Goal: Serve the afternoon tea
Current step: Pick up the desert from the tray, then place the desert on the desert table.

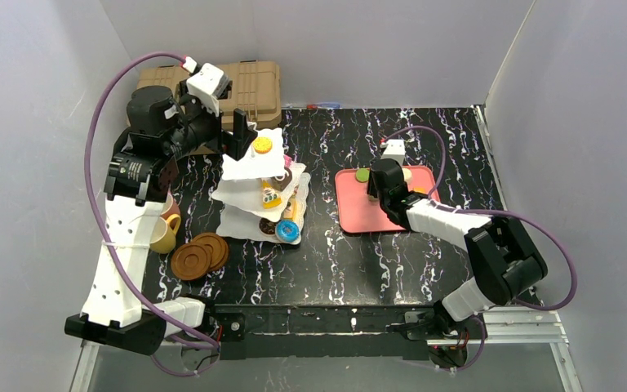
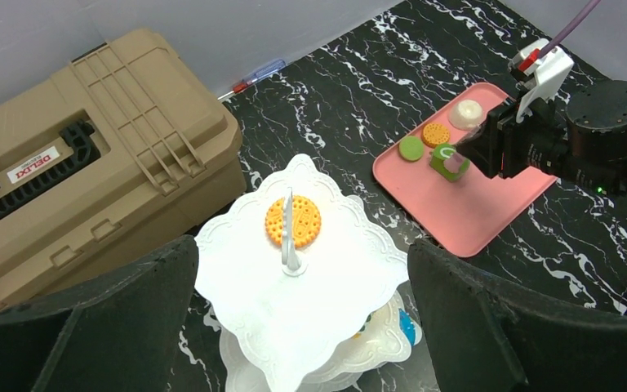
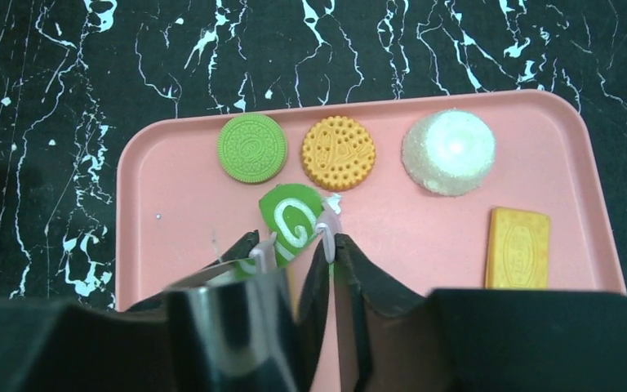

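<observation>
Your right fingers point(image 3: 359, 278) are pinched on the green swirl roll point(image 3: 291, 214). It lies on the pink tray point(image 3: 171, 204) at the right of the tabletop point(image 1: 375, 261), just near of the green round biscuit point(image 3: 251, 147).

Treat the roll as a light, hard toy piece, probably smooth and slippery. Its rounded flanks could squirt out of a hard squeeze, so take it across its middle, low down, with moderate pressure. It should not bruise, but it would likely bounce and roll away if dropped.

Your left fingers point(image 2: 131, 310) are spread wide and hold nothing. They hang above the top plate of the three-tier stand point(image 2: 294, 327), left of centre, where an orange biscuit point(image 2: 312, 219) lies by the wire loop point(image 2: 288, 245). The stand looks tall and easily rocked, so set pastries gently on bare plate.
</observation>
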